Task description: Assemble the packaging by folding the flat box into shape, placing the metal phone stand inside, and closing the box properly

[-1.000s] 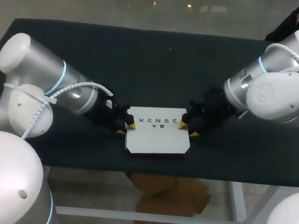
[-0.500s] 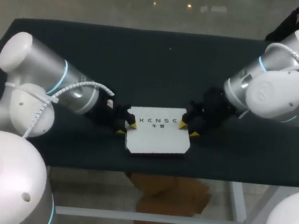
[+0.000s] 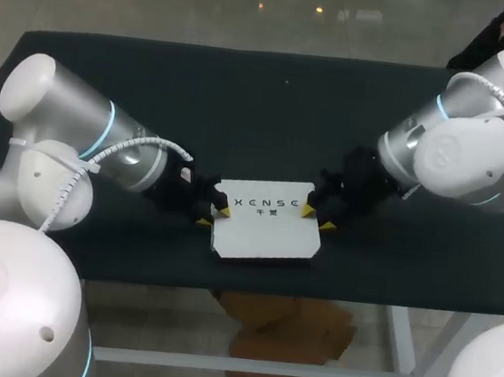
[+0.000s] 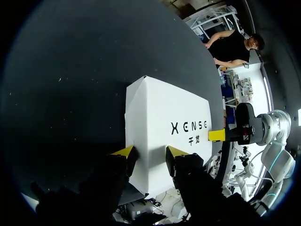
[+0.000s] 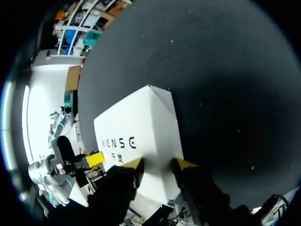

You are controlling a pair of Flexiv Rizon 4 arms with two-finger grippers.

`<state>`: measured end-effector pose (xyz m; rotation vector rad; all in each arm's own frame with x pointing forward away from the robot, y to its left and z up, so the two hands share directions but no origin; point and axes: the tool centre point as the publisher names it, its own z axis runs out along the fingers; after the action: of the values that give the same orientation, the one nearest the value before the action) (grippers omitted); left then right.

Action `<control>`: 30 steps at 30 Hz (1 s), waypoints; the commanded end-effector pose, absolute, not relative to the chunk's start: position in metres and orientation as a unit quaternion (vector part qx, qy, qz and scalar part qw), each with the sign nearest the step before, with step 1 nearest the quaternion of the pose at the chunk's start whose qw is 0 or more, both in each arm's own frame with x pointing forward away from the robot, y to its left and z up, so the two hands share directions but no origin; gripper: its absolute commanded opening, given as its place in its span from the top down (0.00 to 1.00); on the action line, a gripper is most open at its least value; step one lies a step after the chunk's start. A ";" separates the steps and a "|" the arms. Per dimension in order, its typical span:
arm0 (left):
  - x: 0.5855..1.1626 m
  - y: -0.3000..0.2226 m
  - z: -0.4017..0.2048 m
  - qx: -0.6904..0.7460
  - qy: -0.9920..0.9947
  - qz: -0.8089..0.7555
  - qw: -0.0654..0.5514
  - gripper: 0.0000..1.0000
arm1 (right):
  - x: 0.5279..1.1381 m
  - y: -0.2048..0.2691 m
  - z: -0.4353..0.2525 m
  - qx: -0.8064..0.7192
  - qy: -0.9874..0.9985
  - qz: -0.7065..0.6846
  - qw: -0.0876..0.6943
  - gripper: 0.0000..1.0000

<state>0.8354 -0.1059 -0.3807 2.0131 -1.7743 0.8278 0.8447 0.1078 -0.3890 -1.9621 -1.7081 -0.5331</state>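
At the box [image 3: 265, 231] ends, left fingers [image 3: 223, 211] and right fingers [image 3: 308, 210] clamp it.

**Matt card, dark cloth, shiny arm shells**

The box [image 3: 266, 222] looks to me like smooth white card, matt, with crisp folded edges and black print on its top face. The tabletop [image 3: 243, 106] under it has a dark, matt, cloth-like covering, flecked with pale specks in my wrist views. My left arm [image 3: 68, 122] and right arm [image 3: 465, 158] have smooth silver-grey and white shells, glossy enough to catch the lights. A ribbed white cable sleeve [image 3: 139, 145] runs along the left arm. The left pincer [image 3: 213, 216] and right pincer [image 3: 317, 218] look like matt black plastic, with plain yellow tips.
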 end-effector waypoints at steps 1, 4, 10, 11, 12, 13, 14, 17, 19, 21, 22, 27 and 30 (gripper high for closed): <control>0.835 -0.110 -0.383 0.707 -0.623 0.291 0.165 0.56 | 0.845 0.111 -0.391 -0.717 -0.624 -0.195 0.242 0.54; 0.835 -0.110 -0.383 0.707 -0.623 0.291 0.165 0.56 | 0.845 0.111 -0.391 -0.717 -0.624 -0.195 0.242 0.53; 0.835 -0.110 -0.383 0.707 -0.623 0.291 0.165 0.60 | 0.845 0.111 -0.391 -0.717 -0.624 -0.195 0.242 0.55; 0.836 -0.110 -0.383 0.707 -0.623 0.291 0.165 0.59 | 0.846 0.111 -0.391 -0.716 -0.625 -0.195 0.242 0.55; 0.836 -0.111 -0.383 0.707 -0.623 0.291 0.165 0.59 | 0.846 0.112 -0.391 -0.716 -0.625 -0.194 0.242 0.55; 0.836 -0.111 -0.384 0.706 -0.624 0.291 0.166 0.58 | 0.846 0.112 -0.391 -0.715 -0.626 -0.193 0.244 0.54; 0.836 -0.111 -0.384 0.706 -0.624 0.291 0.166 0.58 | 0.846 0.112 -0.392 -0.715 -0.626 -0.193 0.244 0.54; 0.836 -0.112 -0.384 0.705 -0.625 0.290 0.167 0.58 | 0.846 0.113 -0.393 -0.714 -0.626 -0.192 0.247 0.51; 0.836 -0.112 -0.384 0.705 -0.625 0.290 0.168 0.58 | 0.846 0.113 -0.393 -0.713 -0.626 -0.190 0.251 0.51; 0.836 -0.113 -0.384 0.702 -0.627 0.290 0.172 0.57 | 0.846 0.113 -0.394 -0.712 -0.625 -0.190 0.258 0.50; 0.836 -0.113 -0.384 0.701 -0.628 0.289 0.175 0.57 | 0.846 0.112 -0.394 -0.711 -0.626 -0.190 0.260 0.50; 0.835 -0.114 -0.385 0.692 -0.634 0.288 0.190 0.58 | 0.845 0.112 -0.394 -0.704 -0.627 -0.184 0.279 0.47; 0.835 -0.114 -0.384 0.686 -0.639 0.287 0.198 0.60 | 0.845 0.112 -0.394 -0.703 -0.626 -0.182 0.285 0.47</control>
<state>0.8328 -0.1075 -0.3812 1.9413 -1.7903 0.8080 0.8415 0.1095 -0.3909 -1.9227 -1.6854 -0.5133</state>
